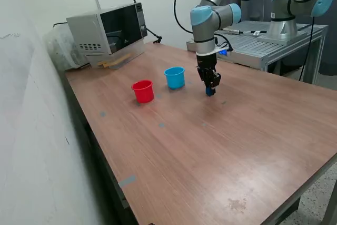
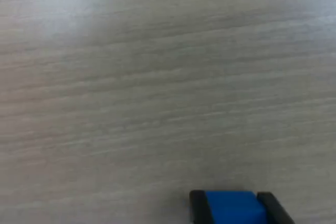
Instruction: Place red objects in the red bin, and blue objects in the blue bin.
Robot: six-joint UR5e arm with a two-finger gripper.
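Here, jaws grip blue cube (image 2: 232, 208) (no writing legible) above table (image 1: 221, 146).

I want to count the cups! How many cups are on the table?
2. The red cup stands on the table, and the light-blue cup stands beside it, on the exterior view's right. None seems hidden.

On the table (image 1: 210, 146), both cups (image 1: 174, 77) stand to the exterior view's left of the gripper (image 1: 210, 90).
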